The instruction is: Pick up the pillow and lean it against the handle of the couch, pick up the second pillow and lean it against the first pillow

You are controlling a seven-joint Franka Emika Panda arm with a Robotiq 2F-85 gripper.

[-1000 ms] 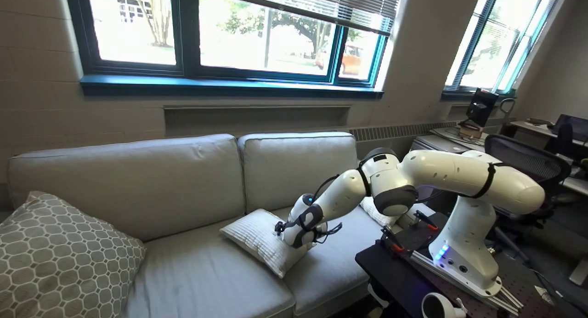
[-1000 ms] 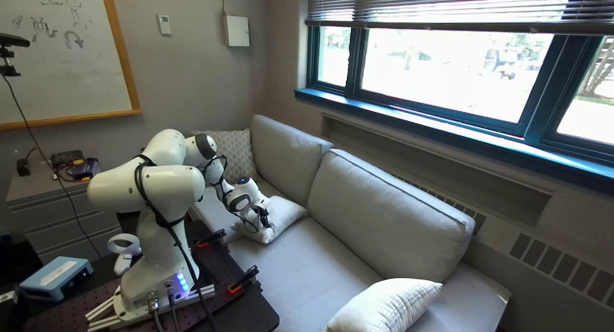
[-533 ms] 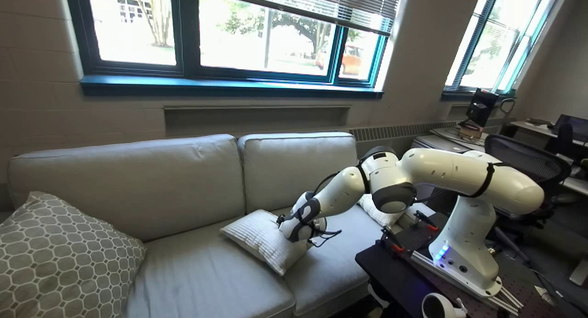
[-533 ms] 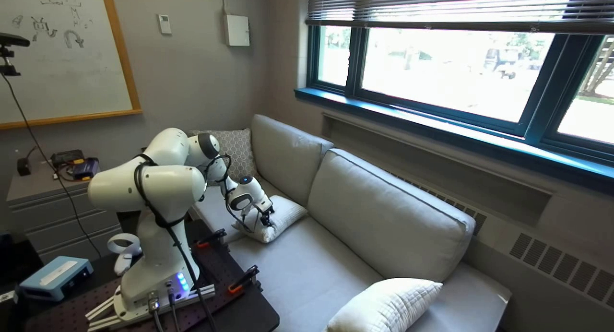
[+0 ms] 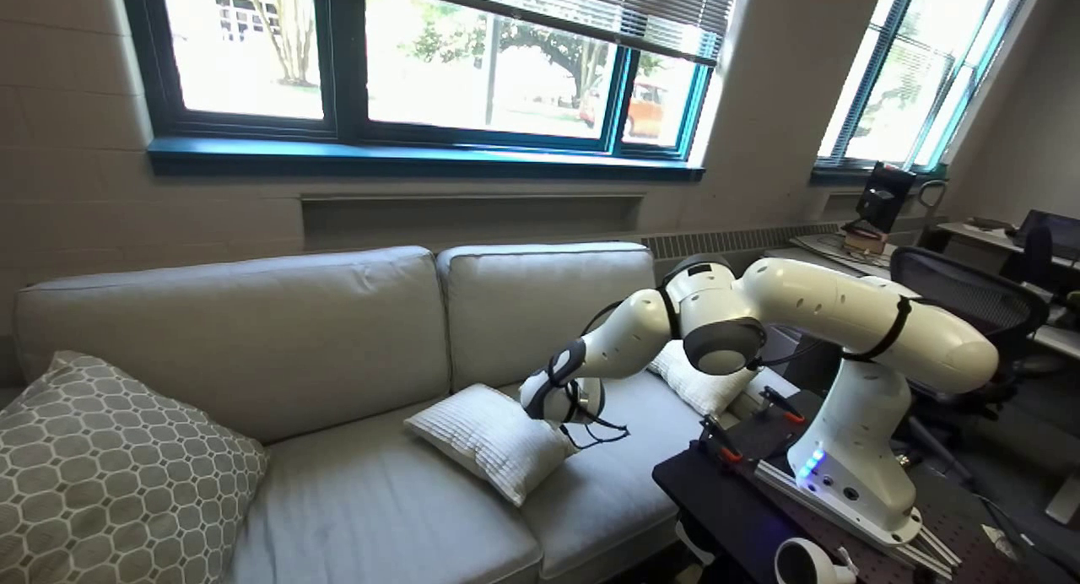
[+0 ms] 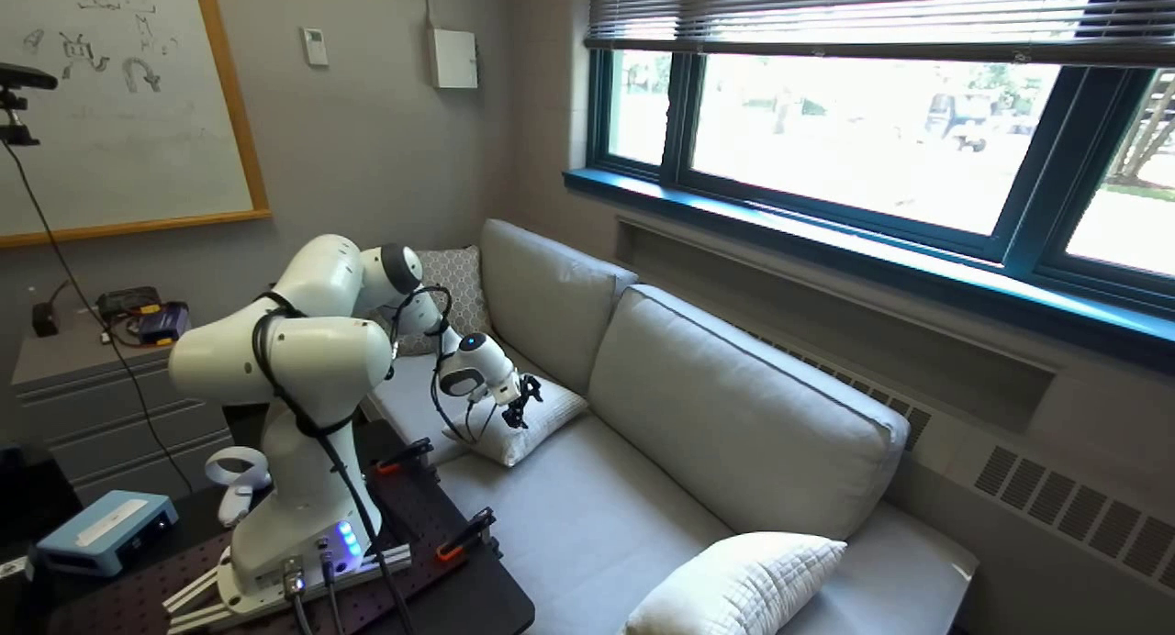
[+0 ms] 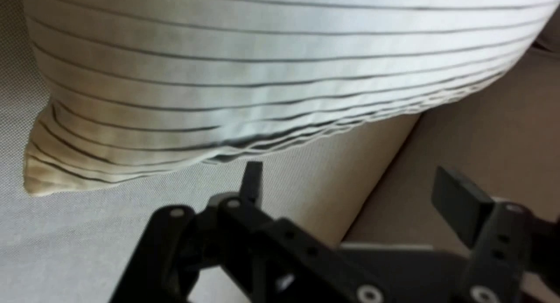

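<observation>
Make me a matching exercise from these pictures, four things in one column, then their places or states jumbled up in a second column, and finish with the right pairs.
Things:
1. black two-fingered robot hand
2. off-white square fabric pillow nearest the hand
3. big grey cushion with white lattice pattern
4. light blue rectangular box

Places or states:
A. at one end of the long pale grey fabric couch
B. on the dark tabletop
C. open, gripping nothing
D. lying across the join between the two pale seat cushions

Right pairs: 1-C, 2-D, 3-A, 4-B.
</observation>
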